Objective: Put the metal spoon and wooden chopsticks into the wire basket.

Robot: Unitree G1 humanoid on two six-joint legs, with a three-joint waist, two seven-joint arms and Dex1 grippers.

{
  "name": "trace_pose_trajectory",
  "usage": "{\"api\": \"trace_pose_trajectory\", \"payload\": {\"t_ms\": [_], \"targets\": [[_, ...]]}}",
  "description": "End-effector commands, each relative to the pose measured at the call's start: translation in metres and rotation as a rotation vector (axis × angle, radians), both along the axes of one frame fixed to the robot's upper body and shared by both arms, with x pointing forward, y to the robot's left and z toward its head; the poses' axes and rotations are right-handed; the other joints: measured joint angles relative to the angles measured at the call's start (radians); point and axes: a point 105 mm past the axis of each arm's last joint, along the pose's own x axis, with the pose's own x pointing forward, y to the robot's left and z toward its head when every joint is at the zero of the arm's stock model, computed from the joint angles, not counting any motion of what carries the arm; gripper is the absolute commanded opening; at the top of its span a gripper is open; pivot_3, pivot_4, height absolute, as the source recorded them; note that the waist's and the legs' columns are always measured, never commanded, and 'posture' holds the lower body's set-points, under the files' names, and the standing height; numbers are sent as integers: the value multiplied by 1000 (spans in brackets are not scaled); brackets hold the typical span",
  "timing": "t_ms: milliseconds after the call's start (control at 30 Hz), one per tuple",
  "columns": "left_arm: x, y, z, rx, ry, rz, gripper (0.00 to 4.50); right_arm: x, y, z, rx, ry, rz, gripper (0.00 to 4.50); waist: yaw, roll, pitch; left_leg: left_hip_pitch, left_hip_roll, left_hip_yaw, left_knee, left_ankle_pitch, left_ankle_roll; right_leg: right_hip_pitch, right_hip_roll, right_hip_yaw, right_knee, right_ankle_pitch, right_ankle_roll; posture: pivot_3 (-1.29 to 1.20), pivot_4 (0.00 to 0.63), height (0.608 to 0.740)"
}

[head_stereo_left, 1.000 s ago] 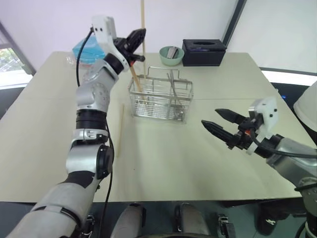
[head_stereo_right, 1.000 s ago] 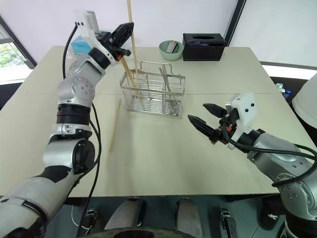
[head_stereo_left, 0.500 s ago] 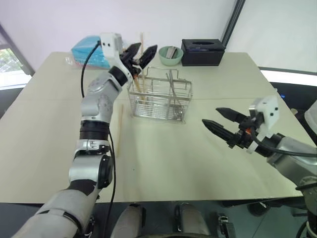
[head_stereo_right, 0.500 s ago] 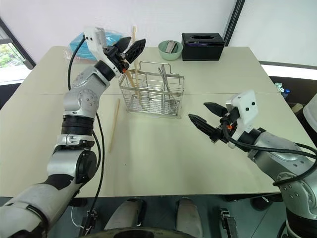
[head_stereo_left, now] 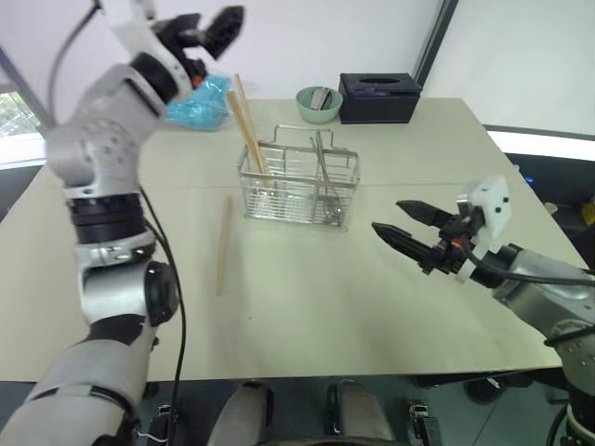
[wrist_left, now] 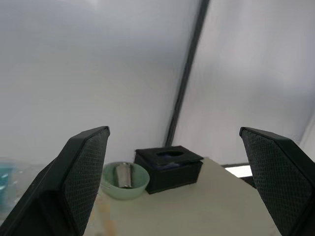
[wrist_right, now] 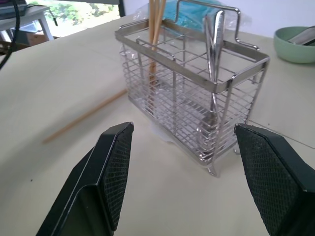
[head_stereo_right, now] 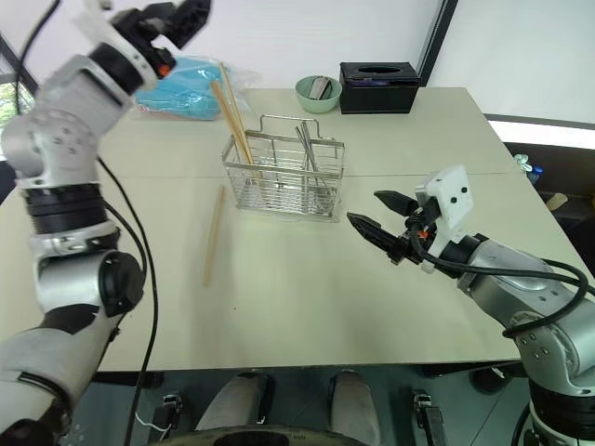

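Two wide empty tools: left tool (head_stereo_left: 212, 25) raised high, right tool (wrist_right: 184, 172) facing wire basket (wrist_right: 194, 93).

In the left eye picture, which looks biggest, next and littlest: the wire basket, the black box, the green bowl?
1. wire basket, clearly the biggest
2. black box
3. green bowl, the littlest

The box and bowl sit farther back on the table, so they may look smaller than they really are.
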Motion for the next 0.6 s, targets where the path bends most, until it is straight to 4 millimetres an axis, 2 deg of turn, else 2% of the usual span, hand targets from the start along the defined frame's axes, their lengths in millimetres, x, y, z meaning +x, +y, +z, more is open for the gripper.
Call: {"api": "trace_pose_trajectory", "payload": {"t_ms": [33,133,200,333,433,500,600], "targets": [[5,27,-13,36,176,156,4461,3,1,12,3,-60,13,3381,0,0,0,0,0,0,0,0,0,0,0,0,0,0,0,0,150,654],[10,50,-61,72,475,263,4461,5,3,9,1,-56,19,3381,3,-1,0,0,-1,0,0,0,0,0,0,0,1,0,0,0,150,654],[8,52,-74,126,539,275,4461,5,5,8,5,-55,26,3381,2,-1,0,0,-1,-1,0,0,0,0,0,0,1,0,0,0,150,654],[-9,34,-125,300,817,198,4461,3,11,5,20,-46,41,3381,4,-1,0,-1,-1,-1,0,0,0,-1,0,0,1,0,0,0,150,654],[-19,18,-144,404,889,134,4461,1,12,1,19,-38,46,3381,2,-1,0,-1,-1,-1,0,0,0,-1,0,0,1,0,0,0,150,654],[-21,15,-153,435,908,121,4461,1,13,1,19,-38,47,3381,1,-1,0,-1,0,-1,0,0,-1,-1,0,0,1,0,0,0,150,654],[-25,8,-180,479,974,91,4461,0,14,1,29,-34,47,3381,-1,0,0,0,0,0,0,0,-1,-2,0,0,1,0,0,0,150,654]]}}
